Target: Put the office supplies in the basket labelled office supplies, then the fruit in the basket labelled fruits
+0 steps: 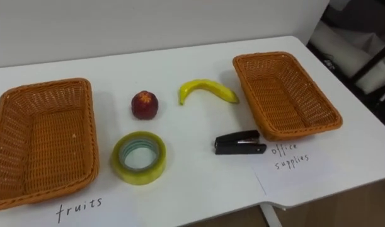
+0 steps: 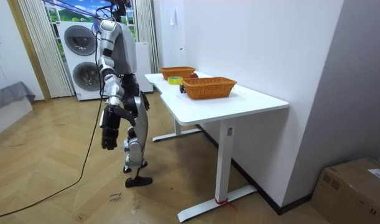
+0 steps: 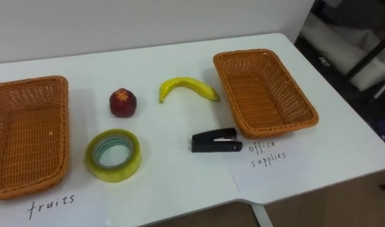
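2 baskets [image 1: 44,142] [image 1: 283,94], 2 labels [image 1: 79,211] [image 1: 293,165], 1 ea.: apple [image 1: 145,104], banana [image 1: 205,89], tape roll [image 1: 140,177], stapler [image 1: 239,143].

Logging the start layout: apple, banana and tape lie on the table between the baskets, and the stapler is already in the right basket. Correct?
No. The stapler is not in the right basket; it lies on the table beside it, as the left eye view shows. The apple, banana and tape do lie on the table between the baskets.

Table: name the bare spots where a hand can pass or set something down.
Free: the far strip of the table behind the apple and banana, between the left basket and right basket; the near edge between the tape roll and stapler. Crowded: the middle, where those four cluster.
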Robot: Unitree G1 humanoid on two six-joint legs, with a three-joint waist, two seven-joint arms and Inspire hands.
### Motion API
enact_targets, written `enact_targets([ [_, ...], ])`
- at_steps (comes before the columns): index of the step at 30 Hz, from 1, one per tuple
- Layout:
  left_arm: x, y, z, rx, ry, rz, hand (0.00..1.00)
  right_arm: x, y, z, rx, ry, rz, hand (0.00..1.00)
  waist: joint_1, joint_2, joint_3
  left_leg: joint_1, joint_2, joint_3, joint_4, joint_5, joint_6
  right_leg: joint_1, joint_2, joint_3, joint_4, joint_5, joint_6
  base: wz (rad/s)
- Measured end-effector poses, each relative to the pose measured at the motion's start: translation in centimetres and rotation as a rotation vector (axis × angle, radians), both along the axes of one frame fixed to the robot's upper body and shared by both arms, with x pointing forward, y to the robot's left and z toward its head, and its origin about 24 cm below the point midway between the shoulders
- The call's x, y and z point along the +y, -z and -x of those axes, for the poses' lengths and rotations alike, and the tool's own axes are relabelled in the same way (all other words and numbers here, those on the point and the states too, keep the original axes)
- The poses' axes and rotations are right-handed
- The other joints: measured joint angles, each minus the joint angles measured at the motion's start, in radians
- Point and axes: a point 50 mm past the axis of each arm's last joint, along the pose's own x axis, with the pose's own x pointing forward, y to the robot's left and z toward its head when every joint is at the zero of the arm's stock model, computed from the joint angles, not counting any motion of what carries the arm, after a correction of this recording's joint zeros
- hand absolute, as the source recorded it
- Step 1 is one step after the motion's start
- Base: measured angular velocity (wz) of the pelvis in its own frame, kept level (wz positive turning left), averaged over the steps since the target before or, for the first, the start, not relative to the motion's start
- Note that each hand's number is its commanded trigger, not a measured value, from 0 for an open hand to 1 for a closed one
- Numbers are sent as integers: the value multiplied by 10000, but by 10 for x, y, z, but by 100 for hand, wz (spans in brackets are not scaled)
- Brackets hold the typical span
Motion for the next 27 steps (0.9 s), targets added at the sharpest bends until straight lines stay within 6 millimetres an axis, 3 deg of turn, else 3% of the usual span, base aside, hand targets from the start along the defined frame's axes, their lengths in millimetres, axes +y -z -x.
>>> enact_targets([
  [5, 4, -2, -1, -5, 264, -318, 0, -28, -49, -12, 966, 337, 2562, 0, -91, -73, -26, -27, 0, 42, -4, 0, 1, -5, -6, -40, 57, 1, 0, -3],
  [12, 5, -2, -1, 341, 1089, -594, 0, -39, -131, -36, 1025, 327, 6553, 0, -84, -259, -17, -45, -12, 65, 10, 4, 1, -92, -10, -53, 8, -1, 0, -1],
  [15, 4, -1, -1, 373, 1273, -535, 0, -31, -166, -47, 1032, 108, 8551, 0, -98, -287, -23, -130, -14, 86, 23, 6, 4, -168, -12, -51, -7, 0, 1, 0],
  [16, 3, 0, 0, 456, 1297, -506, 0, -28, -179, -51, 1158, 62, 9389, 0, -90, -239, 12, -134, -14, 85, 69, 7, 5, -151, -12, -61, -47, 2, 2, 0],
  [17, 2, 1, 1, 593, 1374, -472, 0, -25, -190, -56, 1296, 108, 10107, 0, -18, -329, -27, -123, -12, 86, 70, 7, 5, -128, -7, -59, -47, 2, 2, 0],
  [21, 0, 4, 2, 834, 1300, -339, 0, -2, -236, -65, 1337, 420, 13043, 0, 142, -348, -26, -138, 1, 40, -4, 7, 4, -164, -4, -166, 16, 2, 2, 1],
  [27, 0, 5, 8, 1085, 1241, -249, 0, 16, -274, -72, 900, 613, 15153, 0, 264, -465, -45, -116, 6, -155, 7, 13, -4, -41, -21, -389, 25, 2, 2, 11],
])
